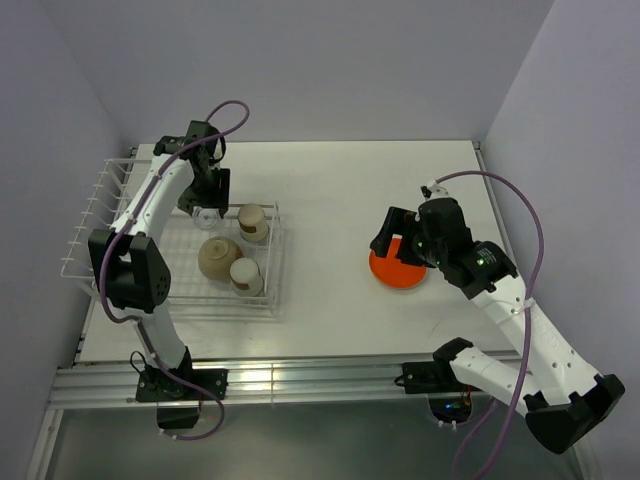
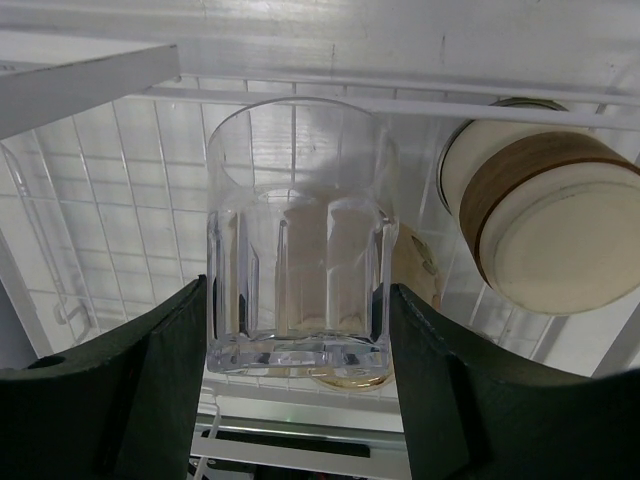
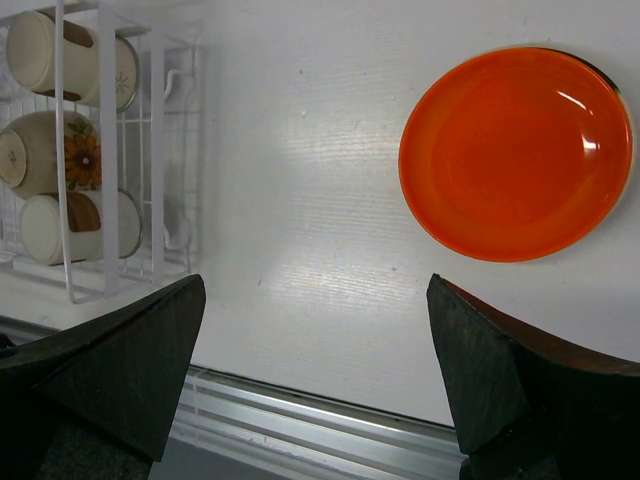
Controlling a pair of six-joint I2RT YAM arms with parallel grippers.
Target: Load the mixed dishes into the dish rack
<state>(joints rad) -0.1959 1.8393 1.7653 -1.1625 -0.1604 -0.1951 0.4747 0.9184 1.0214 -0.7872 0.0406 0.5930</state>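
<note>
You've got the white wire dish rack (image 1: pixel 276 262) at frame left. In its basket: upper small tan cup (image 1: pixel 252 222), lower small tan cup (image 1: pixel 245 275), cream-white bowl (image 1: pixel 218 256) just left of them, small clear glass (image 1: pixel 207 213) at the upper end. Glossy orange round plate (image 1: pixel 393 275) sits on the white table (image 1: pixel 330 190), centre-right, well apart from the rack.

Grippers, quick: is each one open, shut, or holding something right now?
Left gripper: closed on the glass, at the rack.
Right gripper: open, holding nothing, near the plate.

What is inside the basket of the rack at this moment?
Two cups, a bowl and the glass, held by the left hand. The left arm covers the basket's left part, so anything there is hidden.
</note>
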